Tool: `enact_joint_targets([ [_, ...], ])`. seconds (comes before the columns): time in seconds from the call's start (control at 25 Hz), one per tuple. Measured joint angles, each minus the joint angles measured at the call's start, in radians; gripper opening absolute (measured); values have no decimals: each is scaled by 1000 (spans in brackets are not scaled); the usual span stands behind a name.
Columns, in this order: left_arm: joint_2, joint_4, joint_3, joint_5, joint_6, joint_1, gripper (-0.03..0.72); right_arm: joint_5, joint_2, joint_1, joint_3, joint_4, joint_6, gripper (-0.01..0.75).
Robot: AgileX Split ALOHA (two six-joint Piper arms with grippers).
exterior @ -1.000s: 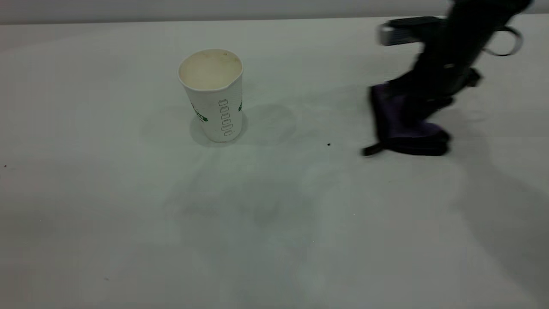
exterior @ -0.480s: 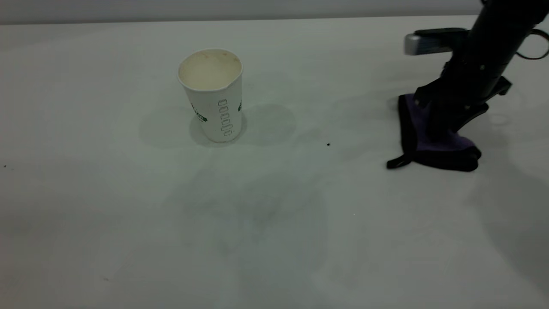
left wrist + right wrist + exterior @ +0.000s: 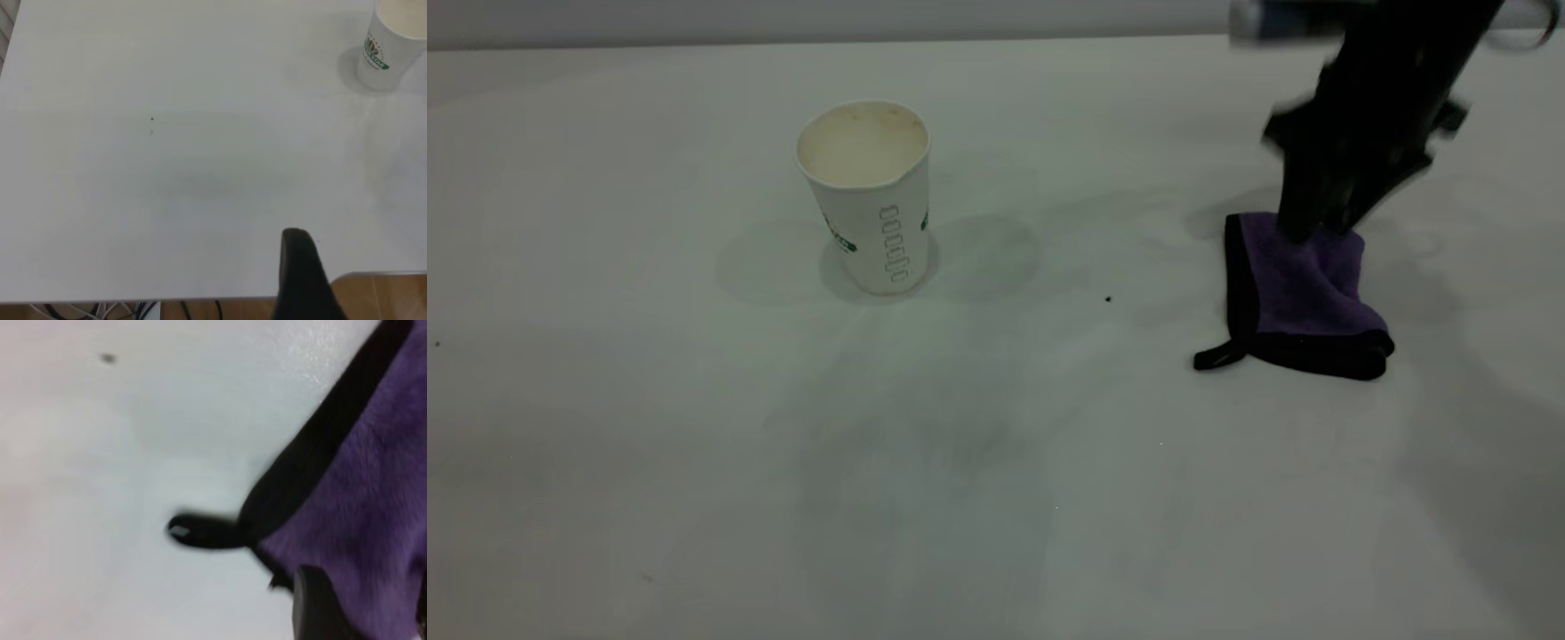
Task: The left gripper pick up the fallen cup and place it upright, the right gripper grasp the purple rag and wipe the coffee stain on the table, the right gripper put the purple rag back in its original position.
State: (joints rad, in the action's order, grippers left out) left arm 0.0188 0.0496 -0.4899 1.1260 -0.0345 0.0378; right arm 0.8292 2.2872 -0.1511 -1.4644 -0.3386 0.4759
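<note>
The cup [image 3: 867,200] stands upright on the table [image 3: 694,462], left of the middle; the left wrist view shows it [image 3: 390,50] far from the left gripper [image 3: 301,267], which hangs over the table's edge. The purple rag [image 3: 1303,298] lies on the table at the right, its black loop tab [image 3: 1214,357] pointing towards the cup. My right gripper [image 3: 1307,222] hovers just over the rag's far edge, blurred by motion. In the right wrist view its fingers [image 3: 313,603] stand apart, open, with the rag [image 3: 373,500] below them. The coffee stain is out of view.
A tiny dark speck [image 3: 1108,300] lies between the cup and the rag. Wood flooring [image 3: 380,297] and cables show beyond the table's edge in the left wrist view.
The right gripper let go of the bunched rag, then rose. The rag now lies spread flatter on the table. The cup has not moved.
</note>
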Motion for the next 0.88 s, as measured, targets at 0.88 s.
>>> enact_joint_targets([
  [0.88, 0, 0, 0, 0, 0, 0, 507, 388, -927, 0, 344, 201, -288, 401],
])
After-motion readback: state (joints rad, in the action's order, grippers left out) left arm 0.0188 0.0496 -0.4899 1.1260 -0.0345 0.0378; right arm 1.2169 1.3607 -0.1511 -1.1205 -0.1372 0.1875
